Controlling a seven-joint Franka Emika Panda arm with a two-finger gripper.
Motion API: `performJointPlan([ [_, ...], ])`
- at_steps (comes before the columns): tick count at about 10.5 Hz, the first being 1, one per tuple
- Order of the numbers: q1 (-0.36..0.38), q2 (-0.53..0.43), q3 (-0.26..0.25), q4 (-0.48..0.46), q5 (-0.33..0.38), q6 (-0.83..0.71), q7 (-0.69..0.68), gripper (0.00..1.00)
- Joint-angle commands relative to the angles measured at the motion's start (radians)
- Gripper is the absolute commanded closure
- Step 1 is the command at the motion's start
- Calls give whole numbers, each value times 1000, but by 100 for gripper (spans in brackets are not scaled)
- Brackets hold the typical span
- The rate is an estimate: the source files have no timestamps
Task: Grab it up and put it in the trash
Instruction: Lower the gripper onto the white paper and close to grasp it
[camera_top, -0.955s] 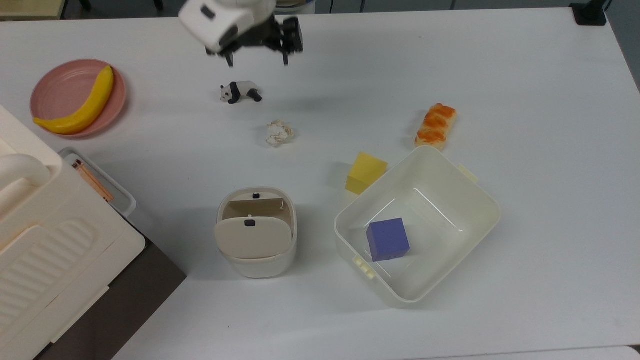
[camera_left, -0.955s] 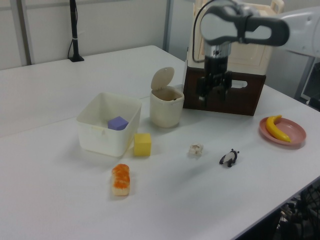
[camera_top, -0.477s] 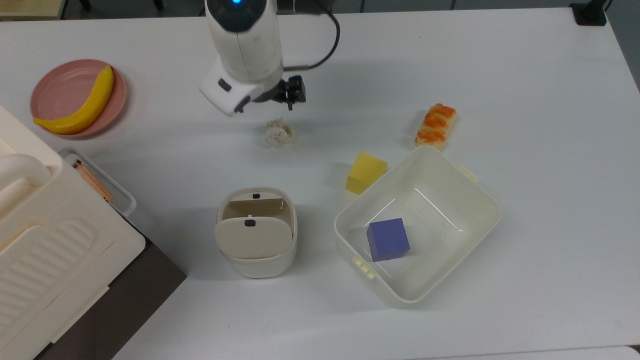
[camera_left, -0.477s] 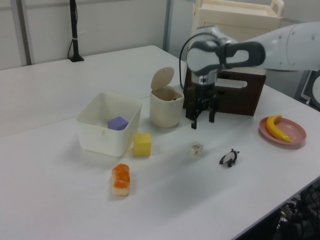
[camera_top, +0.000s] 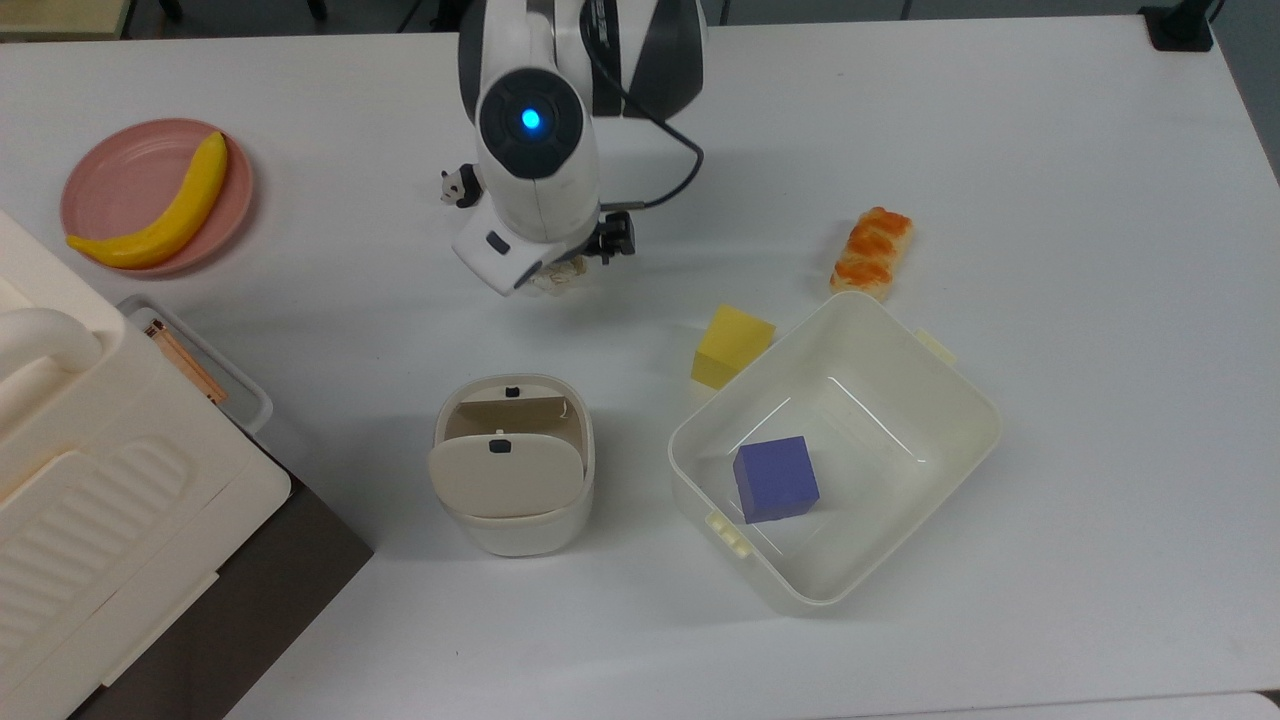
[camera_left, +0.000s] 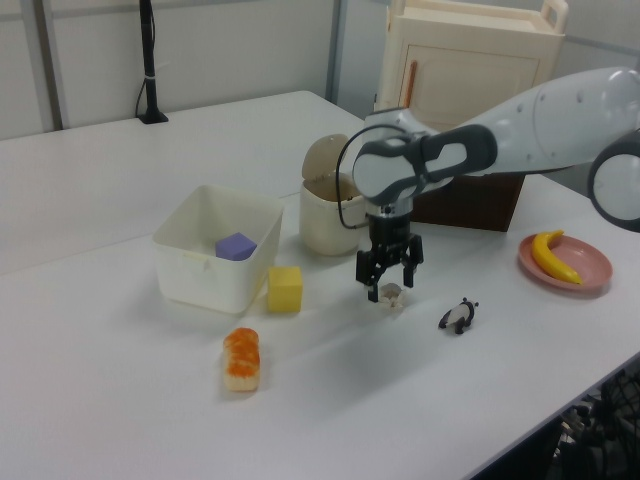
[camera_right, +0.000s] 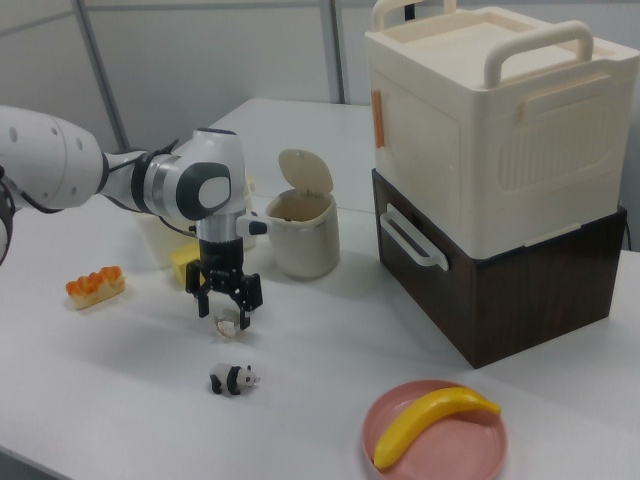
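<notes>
I am hovering the pincer (camera_left: 389, 288), fingers spread, astride the paper ball (camera_left: 391, 295) on the bench (camera_left: 330, 390); next I should clench, then carry it to the trash bin (camera_left: 332, 213).

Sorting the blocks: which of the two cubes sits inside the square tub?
The purple cube lies inside the square tub. The yellow cube stands outside on the table, against the tub's wall.
</notes>
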Motion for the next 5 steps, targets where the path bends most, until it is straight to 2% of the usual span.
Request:
performJointPlan([
  [1, 29, 14, -7, -15, -35, 55, 50, 27],
  [2, 29, 13, -7, -11, -35, 55, 50, 53],
  [3, 28, 10, -8, -9, -35, 52, 50, 69],
  [4, 27, 5, -8, -6, -35, 45, 50, 76],
  [5, 27, -7, -8, 17, -35, 42, 50, 76],
])
